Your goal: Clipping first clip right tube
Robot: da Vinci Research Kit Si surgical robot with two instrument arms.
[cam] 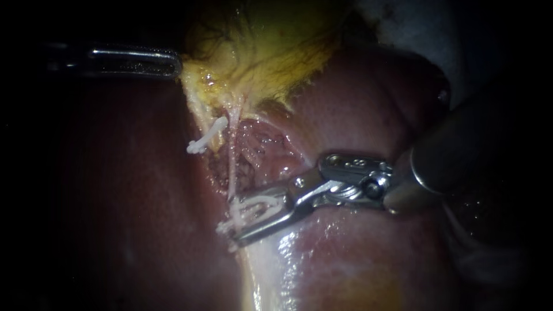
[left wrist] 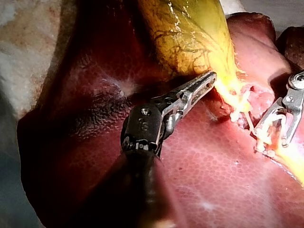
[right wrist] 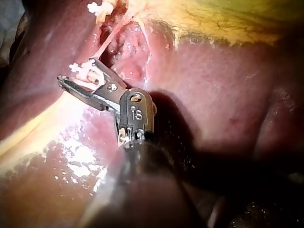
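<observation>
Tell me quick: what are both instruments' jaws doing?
Left instrument: shut on the gallbladder, at its edge.
Right instrument: open, holding a clip astride the tube.

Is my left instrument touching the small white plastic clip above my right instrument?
No: the slender silver metal left instrument rests at the yellow gallbladder's edge, apart from the small white plastic clip.

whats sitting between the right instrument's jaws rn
A white clip, gripped by both jaws of the right instrument, with the thin pale tube crossing it. Clearest in the endoscope view; the right wrist view shows the clip too.
</observation>
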